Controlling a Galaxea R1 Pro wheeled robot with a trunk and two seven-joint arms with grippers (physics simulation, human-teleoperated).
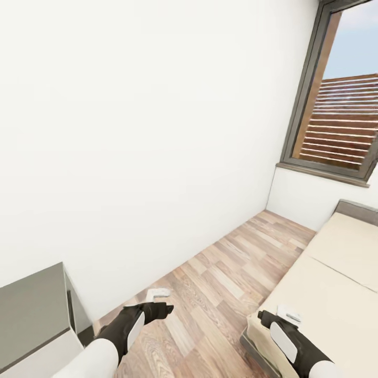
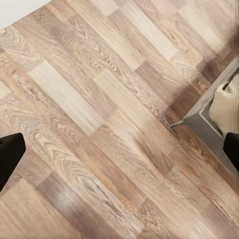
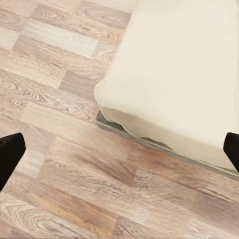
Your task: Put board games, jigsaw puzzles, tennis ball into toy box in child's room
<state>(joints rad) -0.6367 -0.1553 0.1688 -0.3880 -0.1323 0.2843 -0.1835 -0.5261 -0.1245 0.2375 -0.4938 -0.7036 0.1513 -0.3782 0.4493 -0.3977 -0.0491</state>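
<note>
**Robot facing a bare wall, none of the toys in sight, both grippers empty**

Head view: the left gripper (image 1: 157,307) hangs over the wood floor (image 1: 220,283), and the right gripper (image 1: 265,317) sits just at the near corner of the bed (image 1: 336,283). Neither carries anything. The beige mattress stretches away beyond the right gripper and the part seen is bare: no board game lies on it here. A grey corner of the worktop (image 1: 31,310) sits out past the left gripper, on the side away from the bed, and its visible surface carries nothing; the toy box, puzzles and ball are outside this stretch. A white wall (image 1: 136,131) and a window (image 1: 341,105) stand ahead of both grippers. My judgement is that the robot is between stops, and how many of the 6 toys are already in the box cannot be told from here.

Left wrist view: the black fingertips (image 2: 10,154) stand wide apart at the 2 edges, with plain floor between them and the grey bed frame (image 2: 204,119) near 1 tip.

Right wrist view: the fingertips (image 3: 10,152) are again spread wide, nothing between them but floor and the mattress corner (image 3: 179,79) ahead.

No brand, label or writing is readable in any view.
</note>
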